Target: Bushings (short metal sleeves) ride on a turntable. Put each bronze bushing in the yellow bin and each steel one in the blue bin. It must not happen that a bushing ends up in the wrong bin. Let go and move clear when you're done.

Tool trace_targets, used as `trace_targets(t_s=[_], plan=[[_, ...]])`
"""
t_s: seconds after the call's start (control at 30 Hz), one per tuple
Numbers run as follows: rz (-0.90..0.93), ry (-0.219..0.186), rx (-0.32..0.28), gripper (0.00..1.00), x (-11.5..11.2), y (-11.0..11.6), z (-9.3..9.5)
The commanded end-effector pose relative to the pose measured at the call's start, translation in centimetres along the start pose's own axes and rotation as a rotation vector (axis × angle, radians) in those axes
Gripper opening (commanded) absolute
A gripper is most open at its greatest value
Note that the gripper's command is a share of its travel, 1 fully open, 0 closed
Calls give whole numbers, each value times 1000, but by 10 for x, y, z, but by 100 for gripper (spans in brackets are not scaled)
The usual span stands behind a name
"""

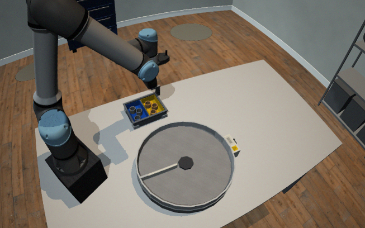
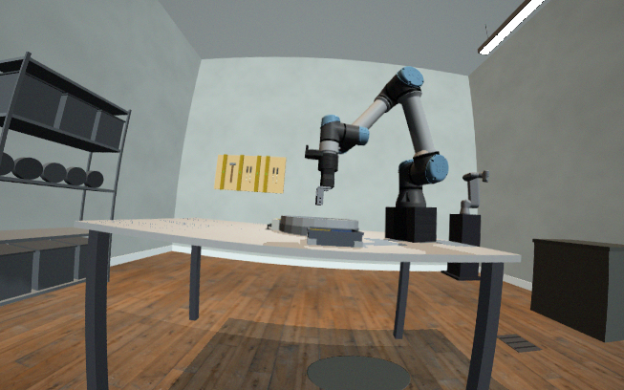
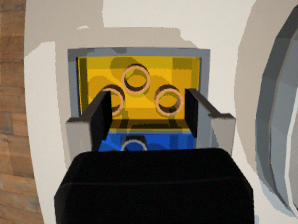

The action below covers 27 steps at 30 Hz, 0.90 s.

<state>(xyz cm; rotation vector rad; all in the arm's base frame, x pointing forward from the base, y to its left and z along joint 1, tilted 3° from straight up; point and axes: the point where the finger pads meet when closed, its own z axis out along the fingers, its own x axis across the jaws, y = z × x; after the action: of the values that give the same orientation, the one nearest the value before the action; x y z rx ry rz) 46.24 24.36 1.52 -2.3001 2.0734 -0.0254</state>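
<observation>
Above the yellow bin (image 1: 159, 101) (image 3: 170, 62), the gripper (image 1: 156, 88) (image 2: 320, 196) (image 3: 148, 104) is released and empty. Three bronze bushings (image 1: 147, 104) (image 3: 136, 79) lie in that bin, three steel ones (image 1: 132, 109) (image 3: 134, 146) in the bin beside it. Best to lift straight up, fingers wide.

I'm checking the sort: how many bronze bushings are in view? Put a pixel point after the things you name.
3, all in the yellow bin (image 1: 159, 101) (image 3: 150, 117): one (image 1: 147, 104) nearest the back wall, one (image 1: 154, 106) in the middle, one (image 1: 153, 112) nearest the turntable (image 1: 183, 186) (image 2: 313, 224).
</observation>
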Motion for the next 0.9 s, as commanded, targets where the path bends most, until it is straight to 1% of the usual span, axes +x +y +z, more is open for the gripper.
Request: trace_targets(t_s=[0.0,0.53,0.7,0.8,0.87], plan=[[0,0,2,100,0,0,-1],[0,0,2,100,0,0,-1],[0,0,2,100,5,29,-16],[0,0,2,100,5,29,-16],[0,0,2,100,7,41,-22]])
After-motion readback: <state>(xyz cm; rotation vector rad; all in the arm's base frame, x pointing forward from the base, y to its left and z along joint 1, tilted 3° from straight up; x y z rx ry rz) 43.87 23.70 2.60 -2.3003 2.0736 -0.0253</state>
